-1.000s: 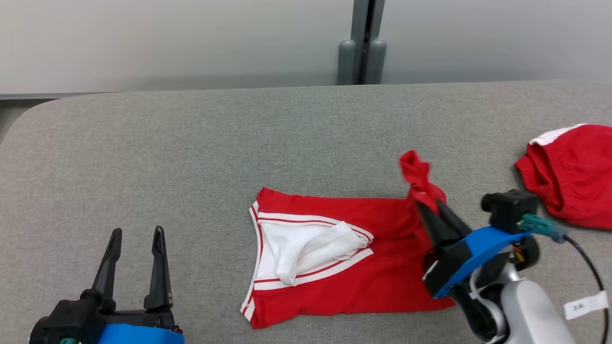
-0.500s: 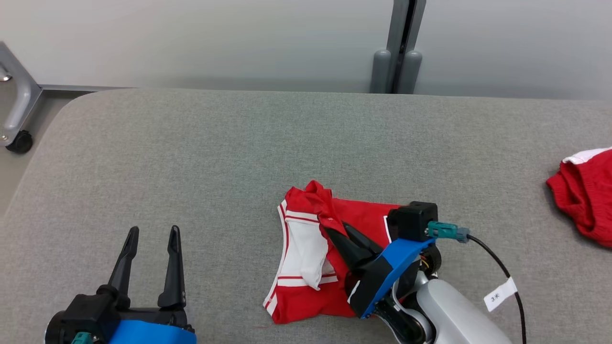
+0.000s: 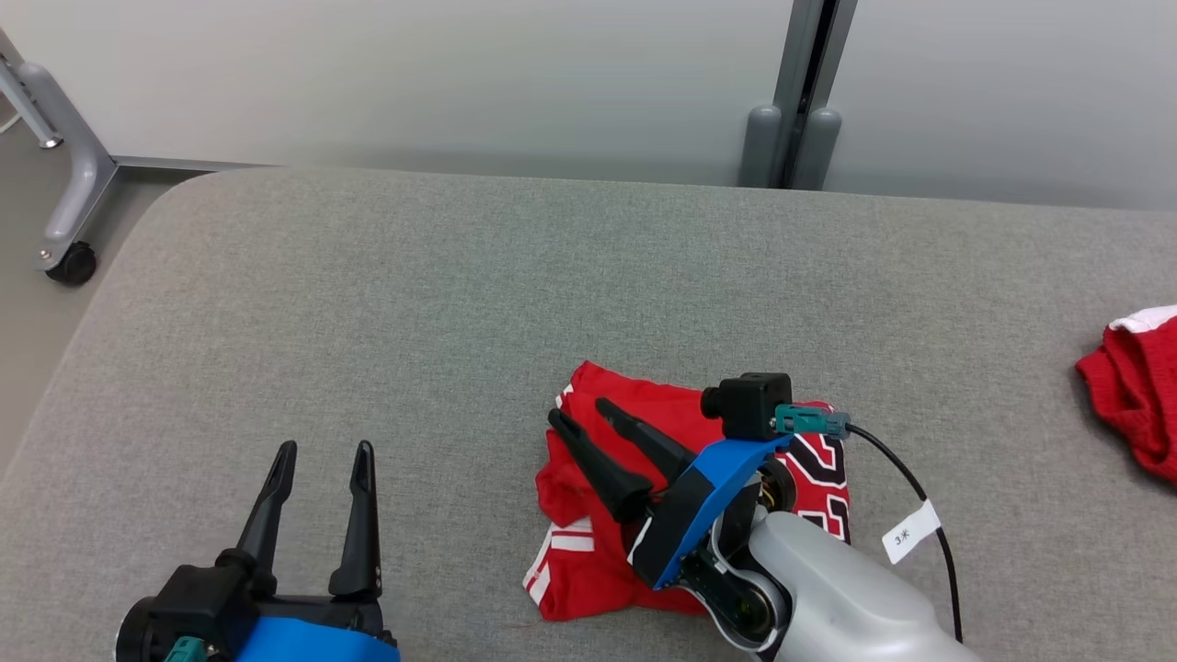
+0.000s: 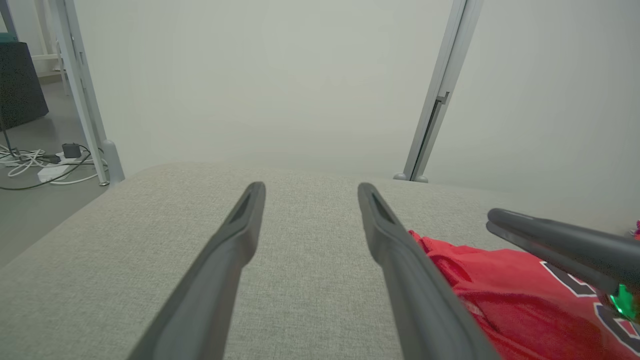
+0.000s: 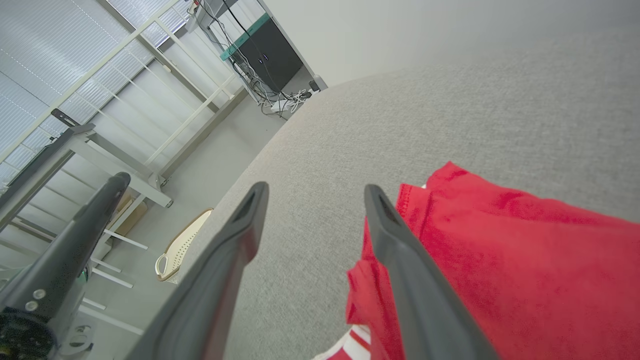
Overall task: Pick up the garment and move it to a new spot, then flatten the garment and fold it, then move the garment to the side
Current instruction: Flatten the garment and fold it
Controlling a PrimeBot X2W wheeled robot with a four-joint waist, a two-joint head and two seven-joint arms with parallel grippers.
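You're seeing R gripper hanging over garment on counter, jaws standing wide, empty; L gripper likewise.

Your right pincer, clamped on a corner of the red garment a second ago, has carried that corner leftward across the rest and let go; its fingers now stand apart over the cloth; the garment lies doubled over, dark numerals now facing up; the head view has swung left.
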